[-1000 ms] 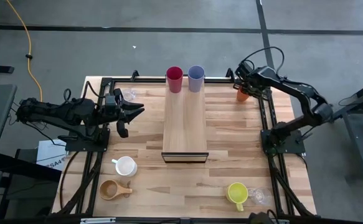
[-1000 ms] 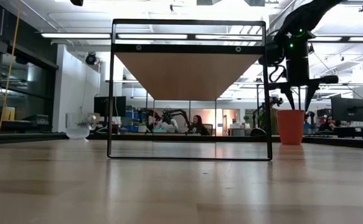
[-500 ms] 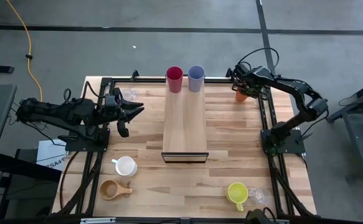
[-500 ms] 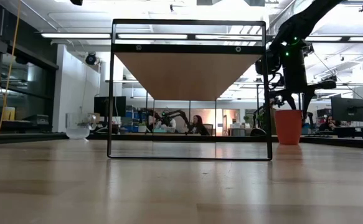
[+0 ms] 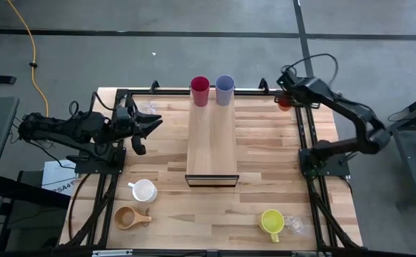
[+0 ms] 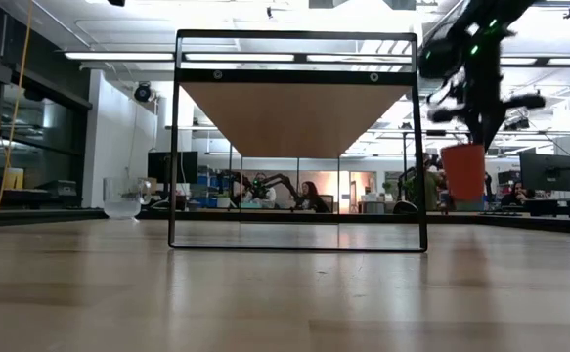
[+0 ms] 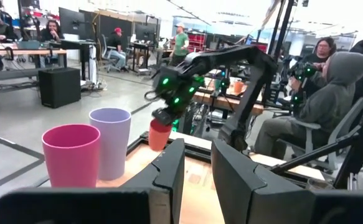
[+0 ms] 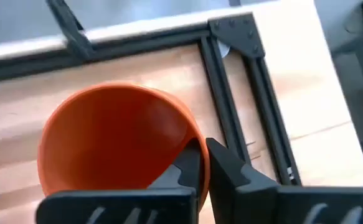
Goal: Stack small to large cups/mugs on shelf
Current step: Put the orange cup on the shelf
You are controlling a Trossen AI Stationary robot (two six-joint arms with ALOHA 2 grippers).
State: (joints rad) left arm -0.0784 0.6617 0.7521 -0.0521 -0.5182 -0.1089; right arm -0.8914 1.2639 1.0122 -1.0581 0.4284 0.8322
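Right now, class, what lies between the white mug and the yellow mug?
Only bare tabletop lies between the white mug and yellow mug, seen in the high view.

bench (image 5: 265,178) centre | shelf (image 5: 211,143) mid-frame: red cup (image 5: 200,91), lavender cup (image 5: 225,89) at top end | lower left: white mug (image 5: 144,190), wooden cup (image 5: 128,218) | lower right: yellow mug (image 5: 272,220)

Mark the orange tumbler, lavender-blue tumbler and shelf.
orange tumbler (image 6: 463,171), low view, side wall
lavender-blue tumbler (image 5: 225,85), high view, rim opening
shelf (image 5: 212,143), high view, bare plank middle
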